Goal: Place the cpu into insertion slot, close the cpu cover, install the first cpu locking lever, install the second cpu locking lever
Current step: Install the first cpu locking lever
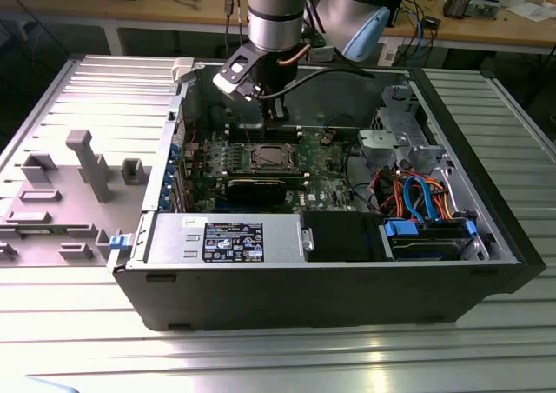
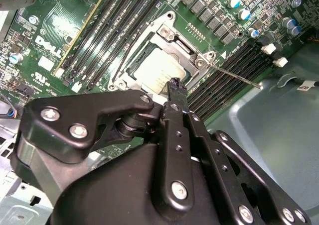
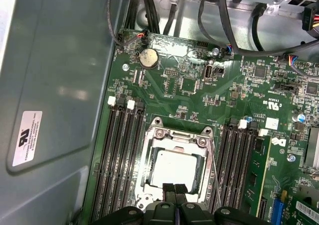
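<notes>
Seemingly the dull silver square cpu [image 3: 175, 169] lies under the shut silvery-frame cpu cover [image 3: 174, 138]; the black claw [image 3: 174, 191], pressed together and empty, hovers by a thin, unlatched wire locking lever [image 2: 234, 74] that needs hooking down.

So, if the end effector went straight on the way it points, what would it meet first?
Probably the edge of the thin square silvery cpu cover framing the dull silver-grey cpu; how high the end effector sits above it is unclear.

The cpu [image 3: 175, 168] lies in the insertion slot [image 3: 175, 135], between memory slots [image 3: 122, 155].
</notes>
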Controlling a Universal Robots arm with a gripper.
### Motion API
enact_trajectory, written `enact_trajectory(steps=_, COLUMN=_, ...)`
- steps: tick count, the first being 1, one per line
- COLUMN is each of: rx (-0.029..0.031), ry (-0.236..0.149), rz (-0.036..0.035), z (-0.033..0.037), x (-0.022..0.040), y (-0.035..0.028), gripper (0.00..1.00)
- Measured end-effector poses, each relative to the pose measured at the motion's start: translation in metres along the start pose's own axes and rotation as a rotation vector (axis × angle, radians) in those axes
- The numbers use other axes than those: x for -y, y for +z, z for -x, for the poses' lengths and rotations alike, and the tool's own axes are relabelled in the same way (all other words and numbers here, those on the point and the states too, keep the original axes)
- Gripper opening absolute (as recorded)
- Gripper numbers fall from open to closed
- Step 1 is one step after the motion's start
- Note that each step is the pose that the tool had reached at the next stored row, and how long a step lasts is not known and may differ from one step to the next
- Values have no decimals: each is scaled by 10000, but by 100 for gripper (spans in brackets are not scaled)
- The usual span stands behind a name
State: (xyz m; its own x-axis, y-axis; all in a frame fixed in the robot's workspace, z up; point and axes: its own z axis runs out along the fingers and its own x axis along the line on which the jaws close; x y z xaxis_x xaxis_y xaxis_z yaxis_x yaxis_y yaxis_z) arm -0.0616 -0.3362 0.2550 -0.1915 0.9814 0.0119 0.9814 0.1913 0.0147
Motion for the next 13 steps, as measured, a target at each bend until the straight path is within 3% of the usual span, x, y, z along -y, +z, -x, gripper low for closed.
enact_trajectory(steps=10, rx=-4, ry=-266, rz=-3, z=0, x=1, y=0, gripper=11)
enact_trajectory(steps=13, rx=-11, ry=-733, rz=-8, z=-1, x=2, y=0, gripper=11)
